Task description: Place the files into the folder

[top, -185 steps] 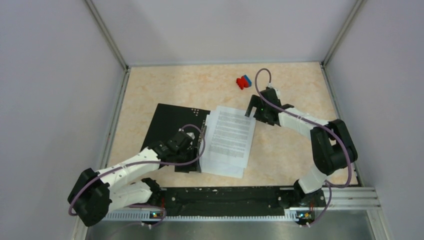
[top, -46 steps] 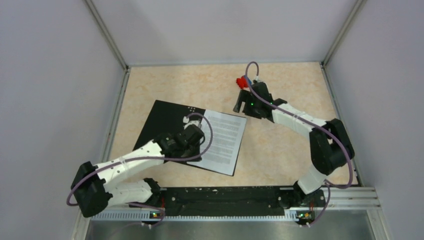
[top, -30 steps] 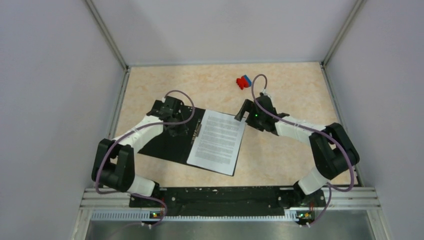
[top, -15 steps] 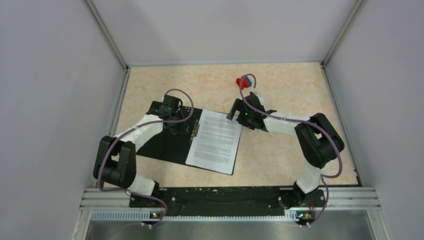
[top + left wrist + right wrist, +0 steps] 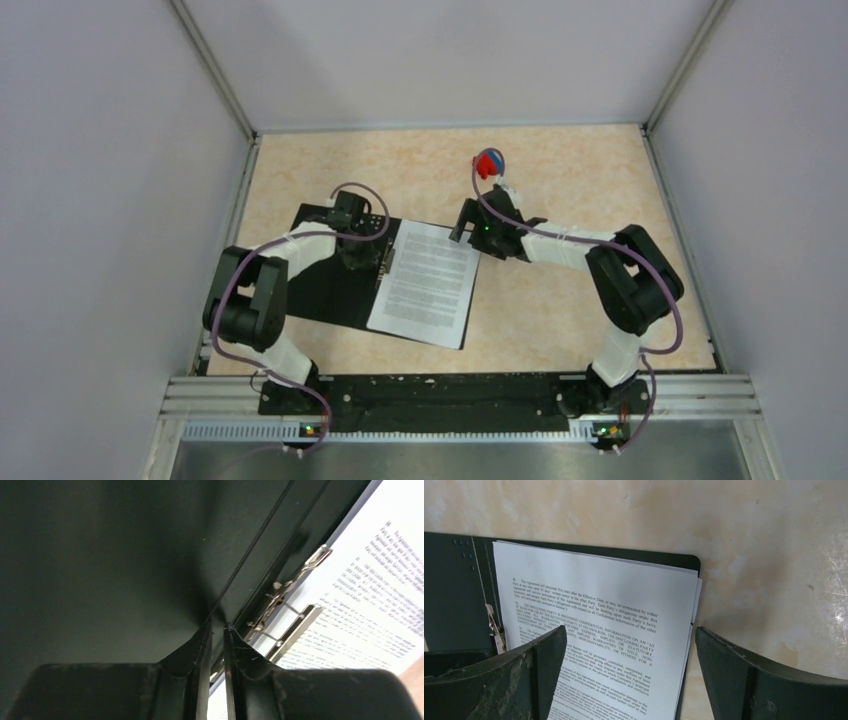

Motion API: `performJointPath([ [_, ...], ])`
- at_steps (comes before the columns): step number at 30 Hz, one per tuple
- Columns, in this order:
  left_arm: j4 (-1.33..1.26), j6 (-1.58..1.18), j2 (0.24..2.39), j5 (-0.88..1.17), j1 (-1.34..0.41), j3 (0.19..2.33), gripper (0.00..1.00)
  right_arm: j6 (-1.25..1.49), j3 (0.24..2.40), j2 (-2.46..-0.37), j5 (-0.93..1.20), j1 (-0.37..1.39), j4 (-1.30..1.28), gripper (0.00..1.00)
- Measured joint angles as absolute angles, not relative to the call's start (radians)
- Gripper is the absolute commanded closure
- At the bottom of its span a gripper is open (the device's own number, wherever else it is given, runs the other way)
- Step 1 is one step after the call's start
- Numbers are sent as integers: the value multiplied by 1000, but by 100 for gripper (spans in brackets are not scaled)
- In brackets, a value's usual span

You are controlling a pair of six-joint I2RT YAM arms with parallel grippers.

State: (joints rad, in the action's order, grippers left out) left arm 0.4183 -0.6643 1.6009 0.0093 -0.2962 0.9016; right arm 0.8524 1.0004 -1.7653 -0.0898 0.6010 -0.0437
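Right wrist: right claw (image 5: pixel 630 631) spread over files (image 5: pixel 589 607) corner, folder (image 5: pixel 454 592) edge just beyond; left claw (image 5: pixel 217 629) nearly pressed together.

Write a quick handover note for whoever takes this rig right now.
The left gripper is nearly shut, tips at the spine of the folder; whether it pinches anything is unclear.
The right gripper is wide open above the far right corner of the files, holding nothing.
The files lie on the open folder's right half, slightly fanned.
Done: files placed inside.
Left: close the cover.
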Motion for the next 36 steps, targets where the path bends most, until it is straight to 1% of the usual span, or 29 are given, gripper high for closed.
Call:
performJointPath([
  [6,386,-681,1690,-2,-312,979,81,837,1004,-1765,-82,600,-54,1],
  [11,390,-707,1702,-33,-371,996,82,812,1020,-1775,-80,586,-69,1],
  [19,421,-756,1746,-52,-472,1053,83,752,1084,-1819,-85,511,-99,1],
  [27,429,-765,1776,-42,-492,1089,84,706,1102,-1826,-86,488,-127,1],
  [31,427,-766,1777,-38,-493,1091,84,699,1089,-1798,-85,488,-147,1],
  [36,422,-765,1781,-31,-494,1092,84,701,1007,-1693,-78,488,-159,1],
])
